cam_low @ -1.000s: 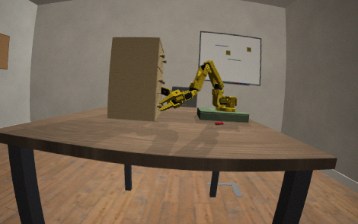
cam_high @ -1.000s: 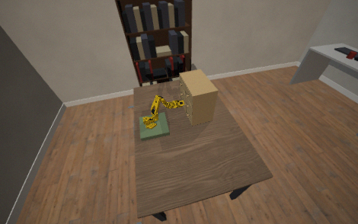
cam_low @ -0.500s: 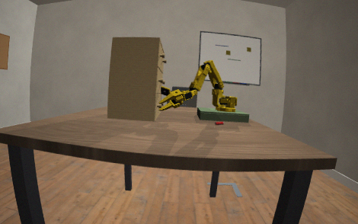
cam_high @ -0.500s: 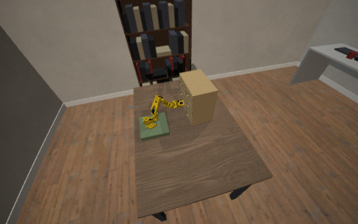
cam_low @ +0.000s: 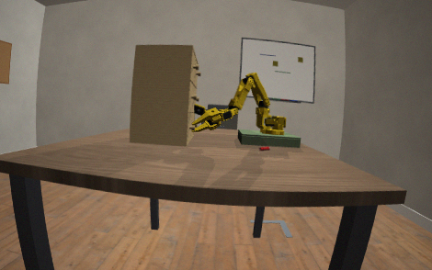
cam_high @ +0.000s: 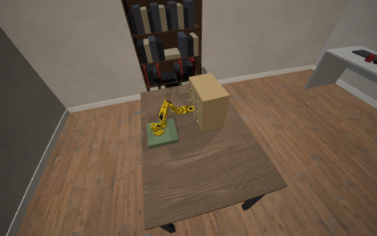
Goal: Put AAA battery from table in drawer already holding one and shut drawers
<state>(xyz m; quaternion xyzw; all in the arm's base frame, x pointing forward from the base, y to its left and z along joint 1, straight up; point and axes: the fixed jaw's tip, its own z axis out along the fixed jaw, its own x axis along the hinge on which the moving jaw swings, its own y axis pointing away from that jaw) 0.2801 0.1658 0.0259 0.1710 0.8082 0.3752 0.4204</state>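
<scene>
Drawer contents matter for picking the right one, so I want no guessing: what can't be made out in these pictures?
- Drawer contents: all drawers of the cabinet look shut in both views, so nothing inside shows.
- The tool at a low knob: too small to tell whether it grips it.
- The small red thing by the green base: too small to identify; not discernible in the top view.
</scene>
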